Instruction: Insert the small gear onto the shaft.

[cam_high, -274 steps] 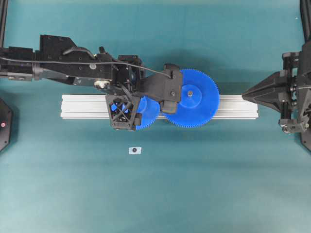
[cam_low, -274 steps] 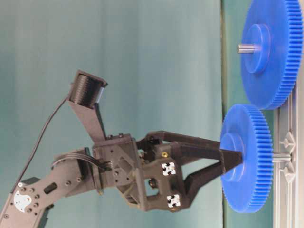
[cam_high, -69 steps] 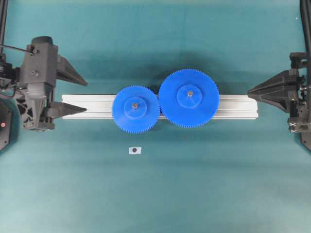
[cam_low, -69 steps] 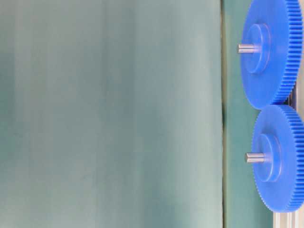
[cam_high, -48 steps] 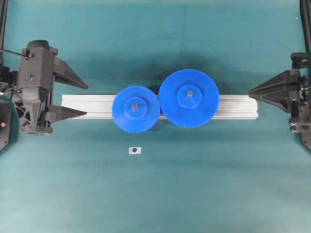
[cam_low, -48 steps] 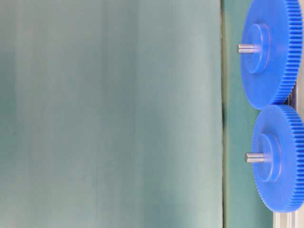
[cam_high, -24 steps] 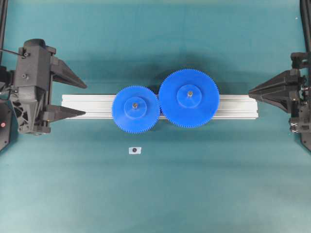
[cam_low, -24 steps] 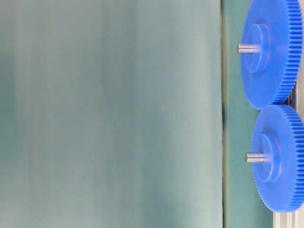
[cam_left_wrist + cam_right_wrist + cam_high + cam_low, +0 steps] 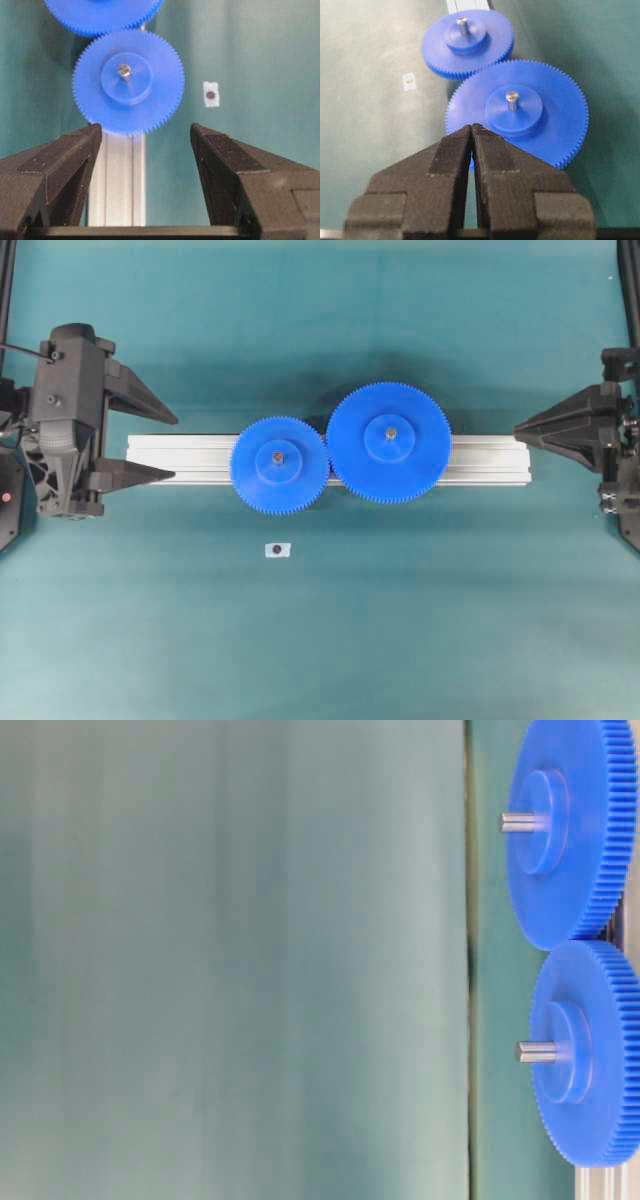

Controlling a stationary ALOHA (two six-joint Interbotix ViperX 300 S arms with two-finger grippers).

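The small gear (image 9: 255, 475) sits flat on the rail, seated on the shaft (image 9: 277, 454), whose grey tip pokes through the hub. Its teeth meet those of the wider blue gear (image 9: 420, 465). The table-level view shows the small gear (image 9: 600, 1110) pushed down with the shaft (image 9: 537, 1052) sticking out. My left gripper (image 9: 173, 448) is open and empty at the rail's left end, well clear of the small gear (image 9: 160, 95). My right gripper (image 9: 517, 435) is shut and empty at the rail's right end, with the wider gear (image 9: 555, 120) just beyond it.
The ribbed aluminium rail (image 9: 180, 460) lies across the middle of the green table. A small white tag with a dark dot (image 9: 277, 550) lies in front of the small gear. Black frame parts stand at both side edges.
Earlier my left gripper held the small gear high on the shaft. It has let go and pulled back left, open; the gear now sits low, meshed with the wider gear.
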